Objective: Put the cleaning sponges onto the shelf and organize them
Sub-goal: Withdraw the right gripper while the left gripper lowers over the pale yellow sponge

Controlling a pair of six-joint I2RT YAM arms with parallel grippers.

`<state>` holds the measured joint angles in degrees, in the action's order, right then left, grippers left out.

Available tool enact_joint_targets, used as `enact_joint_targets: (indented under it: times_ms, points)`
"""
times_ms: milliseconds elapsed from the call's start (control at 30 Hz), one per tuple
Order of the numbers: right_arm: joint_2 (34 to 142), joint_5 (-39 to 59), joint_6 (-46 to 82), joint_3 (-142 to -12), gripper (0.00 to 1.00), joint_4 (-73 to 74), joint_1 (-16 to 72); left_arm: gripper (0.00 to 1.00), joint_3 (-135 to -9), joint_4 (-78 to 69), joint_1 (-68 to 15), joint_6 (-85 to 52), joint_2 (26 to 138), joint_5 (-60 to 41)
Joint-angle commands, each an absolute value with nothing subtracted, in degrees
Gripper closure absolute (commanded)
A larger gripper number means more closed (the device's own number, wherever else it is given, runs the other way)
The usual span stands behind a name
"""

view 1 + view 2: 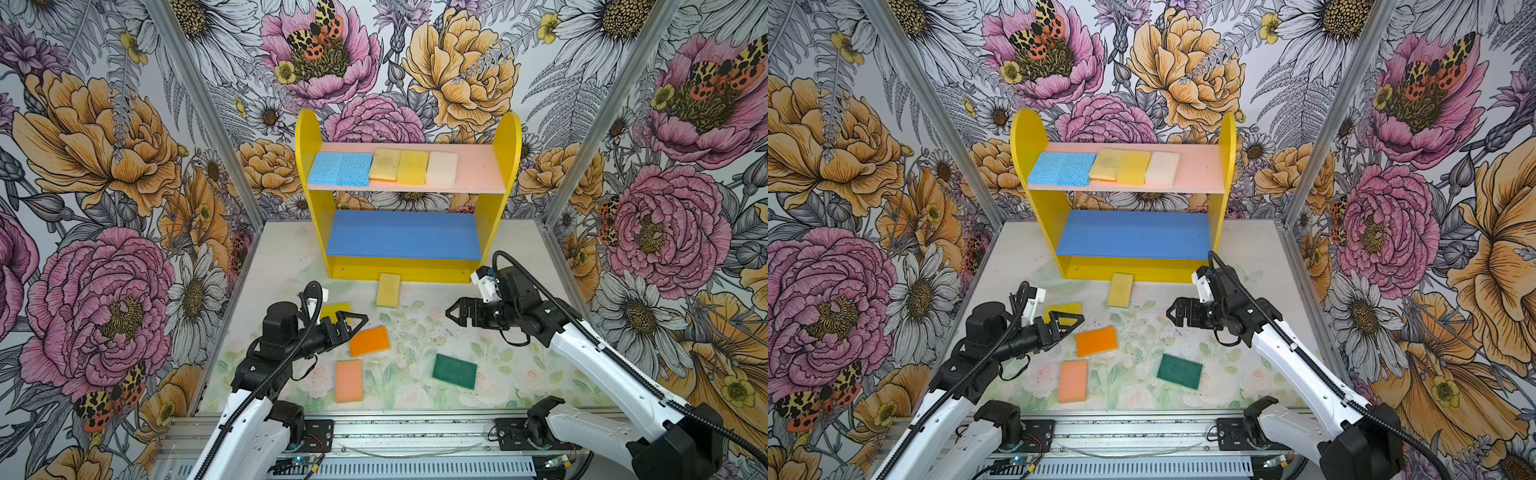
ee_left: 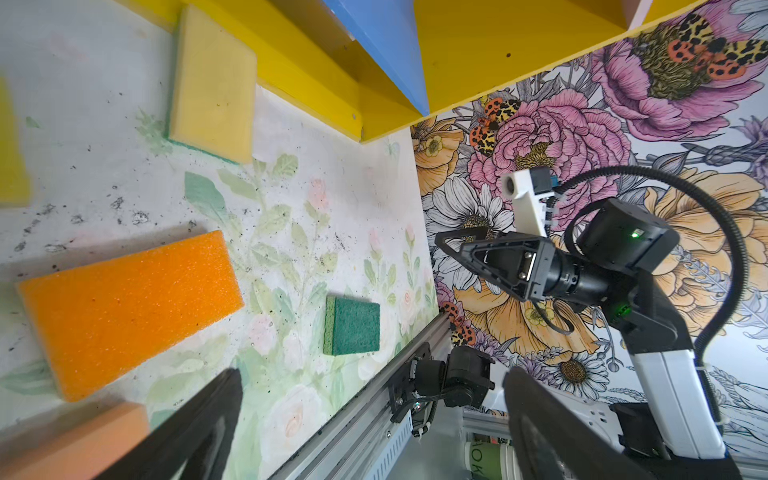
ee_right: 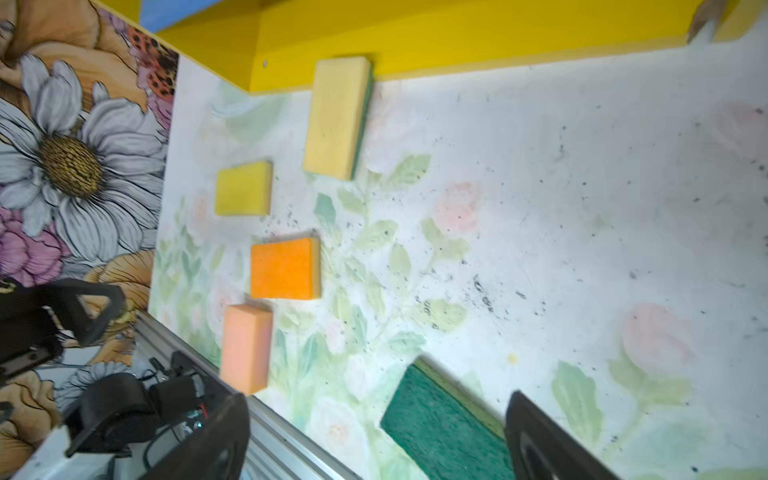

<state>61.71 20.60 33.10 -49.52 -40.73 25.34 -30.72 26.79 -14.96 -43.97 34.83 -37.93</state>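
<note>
The shelf (image 1: 307, 166) stands at the back. Its pink upper board (image 1: 478, 166) carries two light blue sponges (image 1: 340, 168), two yellow ones (image 1: 384, 164) and a cream one (image 1: 441, 168); the blue lower board (image 1: 403, 235) is bare. On the table lie a pale yellow sponge (image 1: 388, 289) against the shelf's foot, a yellow sponge (image 1: 334, 311), an orange one (image 1: 369, 341), a peach one (image 1: 348, 380) and a dark green one (image 1: 454, 371). My left gripper (image 1: 355, 323) hovers open over the yellow sponge's edge. My right gripper (image 1: 452, 316) is open and empty, with the green sponge (image 3: 440, 432) below it.
Flowered walls with metal corner posts (image 1: 582, 158) close in both sides and the back. A metal rail (image 1: 395, 432) with both arm bases runs along the front edge. The table mat (image 1: 415, 332) has dark specks on it.
</note>
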Motion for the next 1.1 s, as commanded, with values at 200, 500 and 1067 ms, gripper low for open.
enact_joint_targets:
  times_ms: [200, 500, 1067]
  points:
    - [61.33, 19.01, 41.39, -41.61, 0.01, -34.55, 26.72, 0.01, -29.2, 25.11, -19.18, -47.17, 42.96, -27.29]
    - [49.91, 20.6, 46.28, -37.99, 0.01, -34.85, 30.5, 0.01, -41.49, 24.67, -24.68, -30.92, 65.98, -13.87]
    - [48.82, 22.76, 42.94, -38.24, 0.01, -36.04, 30.17, 0.24, -61.81, 22.9, -29.09, -18.88, 98.74, -3.54]
